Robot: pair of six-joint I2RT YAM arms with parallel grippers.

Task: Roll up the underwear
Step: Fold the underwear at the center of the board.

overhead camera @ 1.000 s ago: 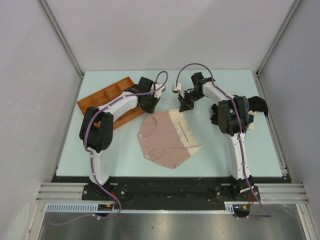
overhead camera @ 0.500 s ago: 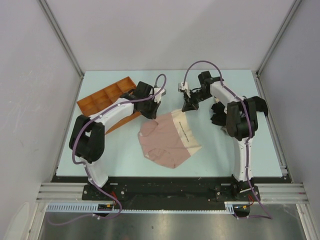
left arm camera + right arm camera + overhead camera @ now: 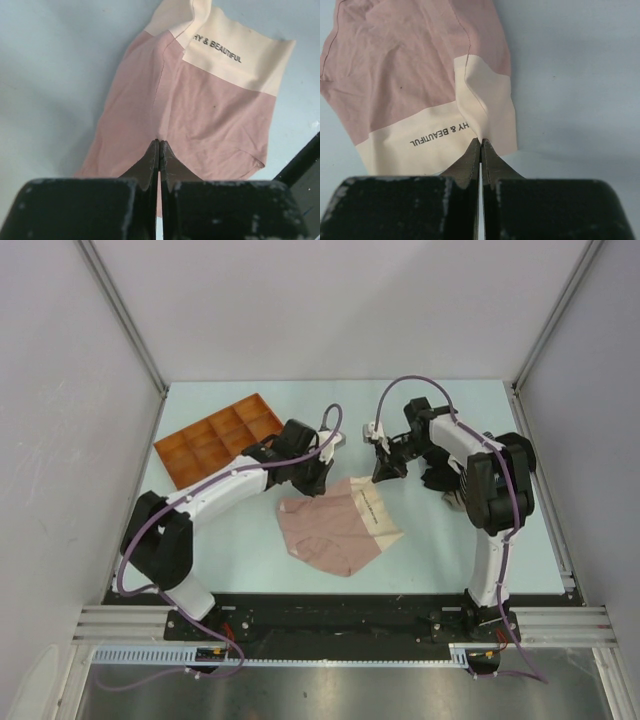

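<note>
A pale pink-beige underwear (image 3: 335,528) with a cream waistband lies mid-table, its far edge lifted. It shows in the left wrist view (image 3: 210,115) and the right wrist view (image 3: 405,65). My left gripper (image 3: 317,480) is at its far left edge, jaws shut on a pinch of the pink cloth (image 3: 159,142). My right gripper (image 3: 383,473) is at its far right corner, jaws shut on a raised fold of the cream waistband (image 3: 481,140). The waistband (image 3: 435,135) carries dark lettering.
An orange compartmented tray (image 3: 215,432) stands at the back left, beyond the left arm. Dark cloth (image 3: 437,476) lies partly hidden by the right arm at the right. Grey walls enclose the pale blue table (image 3: 250,540).
Both grippers have moved toward the near side with the underwear's far edge. The garment is shorter front to back. The left arm has swung to the tray's near edge.
</note>
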